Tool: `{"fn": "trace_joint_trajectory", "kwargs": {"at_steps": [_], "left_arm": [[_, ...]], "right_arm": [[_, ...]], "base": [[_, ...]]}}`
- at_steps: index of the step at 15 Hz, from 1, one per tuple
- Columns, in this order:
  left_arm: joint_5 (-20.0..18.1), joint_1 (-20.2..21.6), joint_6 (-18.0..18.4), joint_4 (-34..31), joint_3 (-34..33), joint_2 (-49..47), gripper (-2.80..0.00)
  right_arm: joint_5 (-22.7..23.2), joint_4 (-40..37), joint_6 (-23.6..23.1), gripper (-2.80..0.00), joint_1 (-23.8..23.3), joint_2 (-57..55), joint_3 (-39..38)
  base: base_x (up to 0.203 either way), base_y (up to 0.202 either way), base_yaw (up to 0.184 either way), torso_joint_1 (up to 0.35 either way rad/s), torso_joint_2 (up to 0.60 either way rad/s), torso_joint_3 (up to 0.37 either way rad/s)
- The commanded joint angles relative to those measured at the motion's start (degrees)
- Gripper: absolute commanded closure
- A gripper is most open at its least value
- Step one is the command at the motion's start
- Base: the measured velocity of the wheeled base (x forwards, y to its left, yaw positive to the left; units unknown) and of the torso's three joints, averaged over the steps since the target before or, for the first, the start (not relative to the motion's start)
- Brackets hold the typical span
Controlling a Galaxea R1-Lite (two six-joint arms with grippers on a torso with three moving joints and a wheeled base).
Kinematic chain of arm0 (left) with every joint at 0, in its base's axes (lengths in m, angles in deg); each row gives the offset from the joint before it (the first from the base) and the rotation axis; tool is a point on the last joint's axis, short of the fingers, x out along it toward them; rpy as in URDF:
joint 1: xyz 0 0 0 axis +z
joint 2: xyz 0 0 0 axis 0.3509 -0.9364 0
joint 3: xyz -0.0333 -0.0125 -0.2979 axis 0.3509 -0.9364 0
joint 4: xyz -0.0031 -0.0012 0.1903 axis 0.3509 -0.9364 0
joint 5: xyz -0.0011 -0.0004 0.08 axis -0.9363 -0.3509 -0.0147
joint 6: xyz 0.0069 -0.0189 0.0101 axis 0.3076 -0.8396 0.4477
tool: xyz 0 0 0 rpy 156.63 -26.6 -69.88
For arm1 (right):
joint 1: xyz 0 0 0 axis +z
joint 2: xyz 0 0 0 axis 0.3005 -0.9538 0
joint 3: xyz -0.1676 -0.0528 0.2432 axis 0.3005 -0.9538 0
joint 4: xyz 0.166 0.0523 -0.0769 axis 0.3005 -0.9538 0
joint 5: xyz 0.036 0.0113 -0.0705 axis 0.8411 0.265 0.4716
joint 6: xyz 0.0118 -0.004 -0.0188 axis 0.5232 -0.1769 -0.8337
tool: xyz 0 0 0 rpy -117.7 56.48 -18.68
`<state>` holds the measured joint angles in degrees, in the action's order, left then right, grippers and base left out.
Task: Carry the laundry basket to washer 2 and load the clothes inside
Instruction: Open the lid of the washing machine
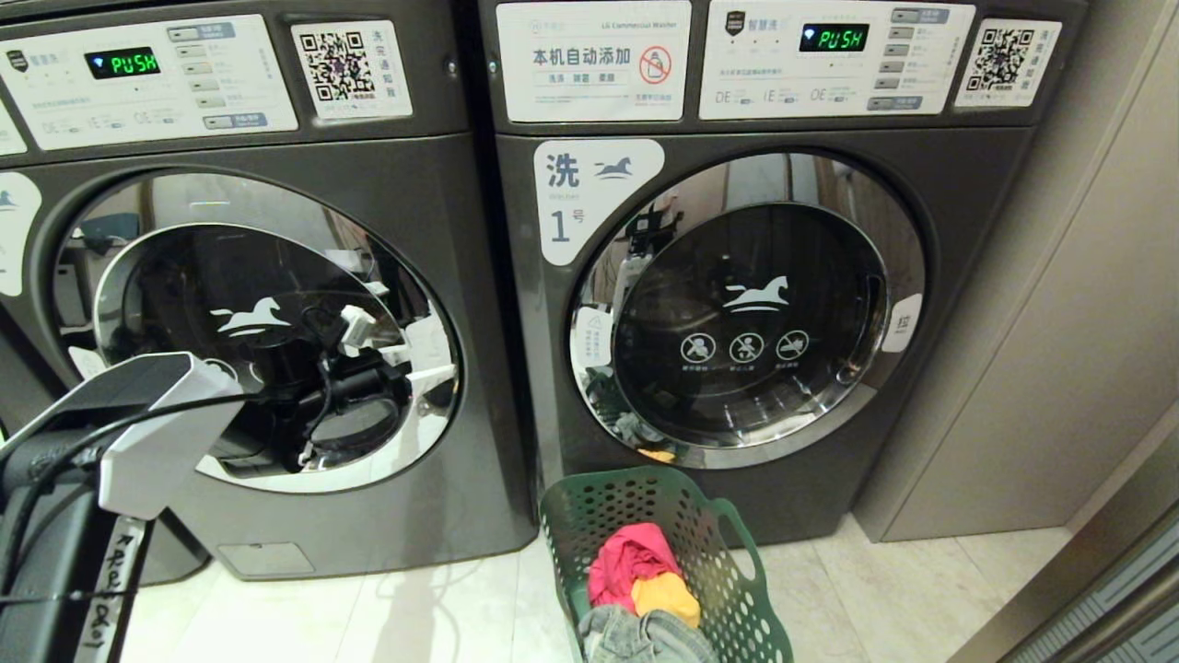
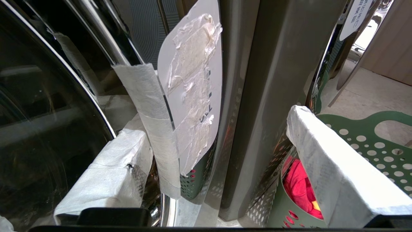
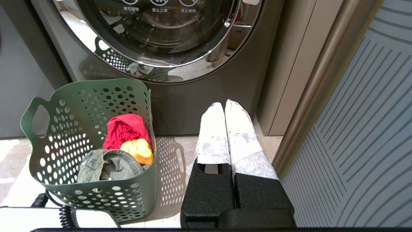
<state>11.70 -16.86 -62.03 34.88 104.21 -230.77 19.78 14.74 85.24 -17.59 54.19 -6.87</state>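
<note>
The dark green laundry basket (image 1: 589, 516) stands on the floor before washer 1 (image 1: 949, 230), holding red (image 1: 631, 557), yellow and denim clothes. The grey washer on the left (image 1: 433, 230) has its numeral label cut off, so I cannot tell whether it is washer 2. My left gripper (image 1: 391, 345) is open at the right edge of that washer's closed door. In the left wrist view the left gripper (image 2: 222, 174) spans a white tape strip (image 2: 151, 129) hanging on the chrome ring and a peeling white label (image 2: 190, 80). My right gripper (image 3: 225, 106) is shut and empty, low beside the basket (image 3: 87, 96).
A beige cabinet panel (image 1: 1059, 322) stands right of washer 1, with a ribbed wall panel (image 3: 370, 129) nearer me. Both doors are shut and both displays read PUSH. A coiled black cable (image 3: 64, 216) lies by the basket's near side. Pale tile floor (image 1: 414, 608) lies before the left washer.
</note>
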Motion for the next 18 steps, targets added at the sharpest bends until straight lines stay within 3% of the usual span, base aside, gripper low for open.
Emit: {"fn": "trace_joint_trajectory", "kwargs": {"at_steps": [1,4,7,10,15,18], "left_arm": [[-0.6,0.0,0.0,0.3,0.0,-0.4,-2.80],[-4.2,0.1,0.1,1.4,-0.4,-0.3,-2.80],[-5.0,0.1,-0.1,4.3,-2.4,-0.4,-2.80],[-9.5,0.1,-0.3,6.6,-3.7,-0.6,-2.80],[-11.5,0.1,-0.7,9.7,-6.5,-0.1,-2.80],[-11.6,0.1,-3.5,13.7,-8.6,0.4,-2.80]], "right_arm": [[0.0,0.0,0.0,0.00,0.0,0.0,0.0],[0.0,0.0,0.0,0.00,0.0,0.0,0.0],[0.0,0.0,0.0,0.00,0.0,0.0,0.0],[0.0,0.0,0.0,0.00,0.0,0.0,0.0],[0.0,0.0,0.0,0.00,0.0,0.0,0.0],[0.0,0.0,0.0,0.00,0.0,0.0,-0.1]], "base": [[0.000,0.000,0.000,0.000,0.00,0.000],[0.000,0.000,0.000,0.000,0.00,0.000],[0.000,0.000,0.000,0.000,0.00,0.000],[0.000,0.000,0.000,0.001,0.01,0.000],[0.000,0.000,0.000,0.000,0.00,0.000],[0.000,0.000,0.000,0.001,0.01,0.000]]}}
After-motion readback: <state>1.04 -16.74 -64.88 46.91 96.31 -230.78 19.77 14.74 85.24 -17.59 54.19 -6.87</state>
